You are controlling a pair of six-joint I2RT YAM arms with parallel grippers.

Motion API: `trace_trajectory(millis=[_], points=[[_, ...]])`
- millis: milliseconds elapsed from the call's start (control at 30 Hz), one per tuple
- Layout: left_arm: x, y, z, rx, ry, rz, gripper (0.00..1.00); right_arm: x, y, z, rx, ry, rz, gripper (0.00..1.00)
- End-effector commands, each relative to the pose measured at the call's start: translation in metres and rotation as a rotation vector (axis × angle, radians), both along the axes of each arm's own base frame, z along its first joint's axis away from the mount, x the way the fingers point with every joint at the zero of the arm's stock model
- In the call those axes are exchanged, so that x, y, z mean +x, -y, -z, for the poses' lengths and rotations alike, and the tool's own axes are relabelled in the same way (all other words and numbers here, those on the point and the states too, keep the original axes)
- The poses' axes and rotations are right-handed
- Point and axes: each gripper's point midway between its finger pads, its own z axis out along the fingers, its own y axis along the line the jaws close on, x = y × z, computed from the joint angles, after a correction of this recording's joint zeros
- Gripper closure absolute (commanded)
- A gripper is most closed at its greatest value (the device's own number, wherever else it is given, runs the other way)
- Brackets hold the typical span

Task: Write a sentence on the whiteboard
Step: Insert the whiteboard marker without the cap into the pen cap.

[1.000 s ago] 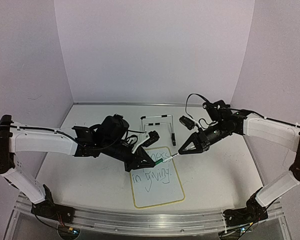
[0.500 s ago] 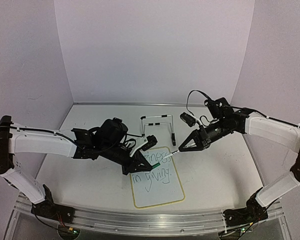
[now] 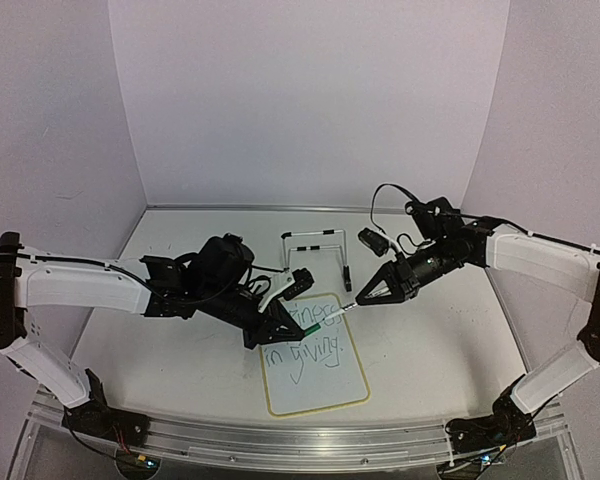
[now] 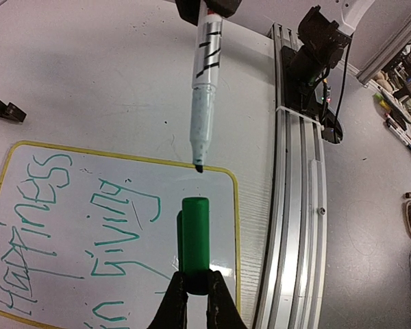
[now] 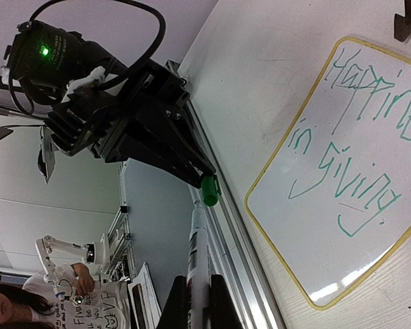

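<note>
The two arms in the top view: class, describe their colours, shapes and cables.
Both the left arm and the right arm have white tubular links with black joints and bases. Each ends in a black, tapering claw: left claw, right claw. A black cable loops above the right wrist.

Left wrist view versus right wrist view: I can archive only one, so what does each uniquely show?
Only the left wrist view shows the bare dark tip of the white marker, just short of the green plastic cap pinched in the left tool. Only the right wrist view shows the left arm's black wrist housing and a person in a printed white shirt. Both show the yellow-rimmed white whiteboard, its green handwritten sentence, the cap and the marker's barrel.
</note>
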Motion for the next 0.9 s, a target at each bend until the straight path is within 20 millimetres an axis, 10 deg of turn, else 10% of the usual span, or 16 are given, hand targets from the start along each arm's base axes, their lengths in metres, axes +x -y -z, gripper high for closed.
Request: trace_trajectory(millis=[0, 867], points=[[-0.0001, 0.0036, -0.033, -0.078, 0.05, 0.026, 1.0, 0.0008, -0.0038, -0.0017, 0.014, 0.011, -0.02, 1.0], [0.001, 0.0072, -0.0348, -0.082, 0.054, 0.034, 1.0, -0.0031, -0.0096, 0.008, 0.015, -0.019, -0.055, 1.0]])
